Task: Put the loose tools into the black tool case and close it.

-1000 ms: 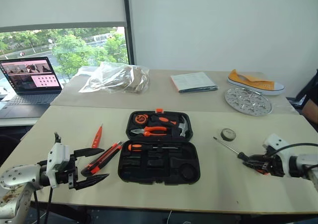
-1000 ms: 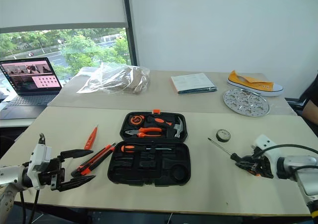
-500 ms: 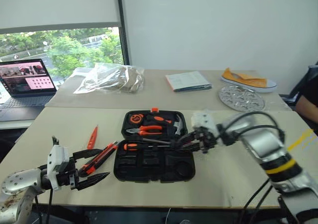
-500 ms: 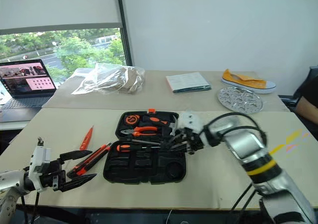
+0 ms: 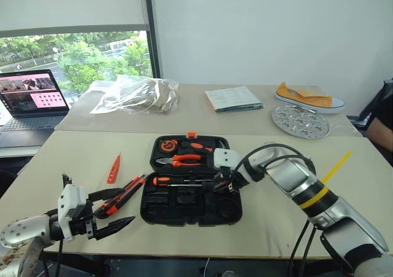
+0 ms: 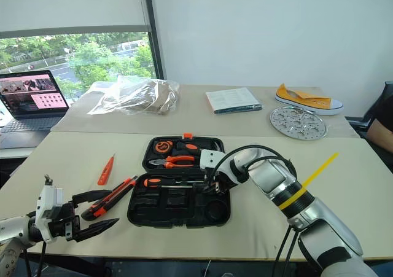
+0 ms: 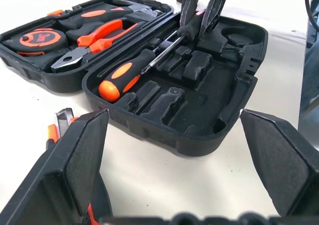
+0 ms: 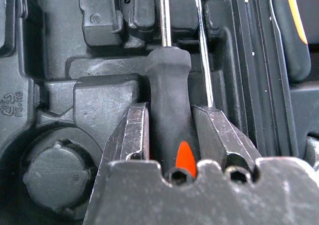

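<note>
- Beige table (image 5: 282,222) under a window and a white wall carries the black tool case (image 5: 191,198), lying open in the middle with its moulded slots facing up; the pliers (image 5: 182,161) already sit in the lid half.
- One screwdriver (image 7: 130,71) lies in a slot of the near half, orange end of the handle outward, steel shaft running along the tray.
- Second screwdriver (image 8: 169,110) is in the right claw (image 8: 169,135), whose two fingers are closed partway onto the thick black handle from both sides; its shaft runs on across the tray beside the first one's shaft.
- Judged from this, the screwdriver is light and stiff, and the rubbery handle gives a better hold than the thin, smooth shaft, which could roll or slip; the slot looks snug, so it may need pressing in.
- Utility knife (image 5: 121,193) and small orange tester screwdriver (image 5: 113,169) lie loose on the table left of the case.
- Both look light and rigid, best taken across the middle of the body.
- Left claw (image 5: 110,209) hangs wide open and empty just in front of the knife, touching nothing.
</note>
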You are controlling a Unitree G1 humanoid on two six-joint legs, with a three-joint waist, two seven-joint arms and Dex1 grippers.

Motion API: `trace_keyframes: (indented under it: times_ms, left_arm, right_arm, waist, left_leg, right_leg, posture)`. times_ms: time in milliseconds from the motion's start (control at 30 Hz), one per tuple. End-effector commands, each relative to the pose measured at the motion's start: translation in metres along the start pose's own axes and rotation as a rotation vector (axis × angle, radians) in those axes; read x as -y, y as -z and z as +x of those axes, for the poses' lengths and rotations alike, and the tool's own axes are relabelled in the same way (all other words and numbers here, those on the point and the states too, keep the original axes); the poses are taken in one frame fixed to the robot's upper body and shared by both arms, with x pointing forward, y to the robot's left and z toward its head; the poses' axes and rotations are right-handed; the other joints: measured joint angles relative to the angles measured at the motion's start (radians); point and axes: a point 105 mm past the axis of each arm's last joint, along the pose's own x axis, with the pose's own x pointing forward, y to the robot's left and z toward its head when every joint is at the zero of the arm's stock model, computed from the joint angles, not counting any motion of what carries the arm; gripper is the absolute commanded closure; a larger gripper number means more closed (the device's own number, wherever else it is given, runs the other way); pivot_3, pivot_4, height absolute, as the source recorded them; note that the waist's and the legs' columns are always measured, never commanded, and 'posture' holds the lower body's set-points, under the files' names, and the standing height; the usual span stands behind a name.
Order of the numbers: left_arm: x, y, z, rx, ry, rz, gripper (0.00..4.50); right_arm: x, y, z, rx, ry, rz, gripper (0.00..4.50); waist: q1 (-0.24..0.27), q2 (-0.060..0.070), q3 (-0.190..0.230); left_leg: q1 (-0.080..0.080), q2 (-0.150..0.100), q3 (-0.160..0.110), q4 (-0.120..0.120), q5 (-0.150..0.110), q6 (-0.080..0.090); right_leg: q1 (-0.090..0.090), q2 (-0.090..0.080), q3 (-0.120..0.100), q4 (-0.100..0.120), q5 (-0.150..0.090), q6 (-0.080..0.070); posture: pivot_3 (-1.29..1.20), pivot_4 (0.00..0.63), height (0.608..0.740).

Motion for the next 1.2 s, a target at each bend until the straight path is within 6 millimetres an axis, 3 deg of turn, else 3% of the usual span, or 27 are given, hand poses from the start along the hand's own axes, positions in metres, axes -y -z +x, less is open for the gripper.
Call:
trace_keyframes:
  times_ms: [33, 233, 300, 500, 567, 700, 833, 967, 1200]
  left_arm:
    - [-0.002, -0.008, -0.001, 0.013, -0.009, 0.044, 0.00]
    - [-0.005, -0.008, 0.000, 0.011, -0.012, 0.048, 0.00]
    - [-0.005, -0.008, 0.000, 0.011, -0.013, 0.049, 0.00]
    - [-0.007, -0.006, 0.000, 0.007, -0.020, 0.049, 0.00]
    - [-0.007, -0.006, -0.001, 0.003, -0.022, 0.047, 0.00]
    - [-0.009, -0.004, -0.004, -0.008, -0.037, 0.042, 0.00]
    - [-0.010, -0.003, -0.005, -0.010, -0.043, 0.041, 0.00]
    - [-0.010, -0.002, -0.002, -0.008, -0.041, 0.039, 0.00]
    - [-0.010, -0.003, 0.000, -0.012, -0.034, 0.041, 0.00]
  right_arm:
    - [-0.003, 0.000, 0.008, -0.033, -0.027, -0.022, 3.46]
    - [-0.003, -0.003, 0.009, -0.050, -0.024, -0.044, 3.46]
    - [-0.004, -0.004, 0.009, -0.055, -0.032, -0.049, 2.46]
    - [0.000, -0.023, 0.006, 0.034, -0.021, -0.052, 0.79]
    - [-0.003, -0.031, -0.004, 0.086, -0.059, -0.028, 0.21]
    - [0.002, -0.040, -0.034, 0.184, -0.076, -0.019, 0.21]
    - [0.006, -0.043, -0.034, 0.260, -0.042, -0.011, 0.21]
    - [0.003, -0.037, -0.016, 0.277, -0.031, -0.011, 1.14]
    - [0.003, -0.033, 0.007, 0.263, -0.013, -0.029, 3.59]
  waist:
    - [0.000, 0.000, 0.000]
    - [-0.004, 0.000, 0.000]
    - [-0.004, 0.000, 0.000]
    - [-0.016, -0.001, -0.001]
    - [-0.025, -0.001, -0.001]
    - [-0.025, 0.000, 0.000]
    - [-0.021, -0.001, 0.000]
    - [-0.023, -0.001, 0.000]
    - [-0.023, -0.001, 0.000]
  left_leg:
    - [0.001, 0.000, 0.000, 0.000, 0.000, 0.000]
    - [0.003, 0.000, -0.002, 0.000, 0.000, -0.001]
    - [0.004, 0.000, -0.002, 0.000, 0.001, -0.001]
    - [0.007, 0.001, -0.003, -0.001, 0.001, -0.001]
    - [0.011, 0.001, -0.004, -0.002, 0.001, -0.002]
    - [0.011, 0.001, -0.005, -0.003, 0.002, -0.003]
    - [0.010, 0.001, -0.005, -0.003, 0.001, -0.002]
    - [0.011, 0.001, -0.005, -0.004, 0.001, -0.003]
    - [0.011, 0.000, -0.004, -0.005, 0.001, -0.003]
  right_leg:
    - [0.000, 0.000, 0.000, 0.000, 0.000, 0.000]
    - [0.002, 0.000, 0.001, 0.002, -0.001, -0.001]
    - [0.002, 0.000, 0.001, 0.002, -0.001, -0.001]
    - [0.004, 0.001, 0.002, 0.003, -0.001, -0.002]
    - [0.006, 0.001, 0.003, 0.003, -0.001, -0.002]
    - [0.005, 0.001, 0.004, 0.003, -0.001, -0.003]
    - [0.006, 0.001, 0.003, 0.003, -0.001, -0.003]
    - [0.005, 0.001, 0.004, 0.003, -0.001, -0.003]
    - [0.005, 0.000, 0.004, 0.003, -0.001, -0.003]
  posture:
    - [0.00, 0.150, 0.740]
    - [0.00, 0.150, 0.740]
    - [0.00, 0.150, 0.740]
    - [0.00, 0.150, 0.740]
    - [0.00, 0.150, 0.740]
    - [0.00, 0.150, 0.740]
    - [0.00, 0.150, 0.740]
    - [0.00, 0.150, 0.740]
    - [0.00, 0.150, 0.740]
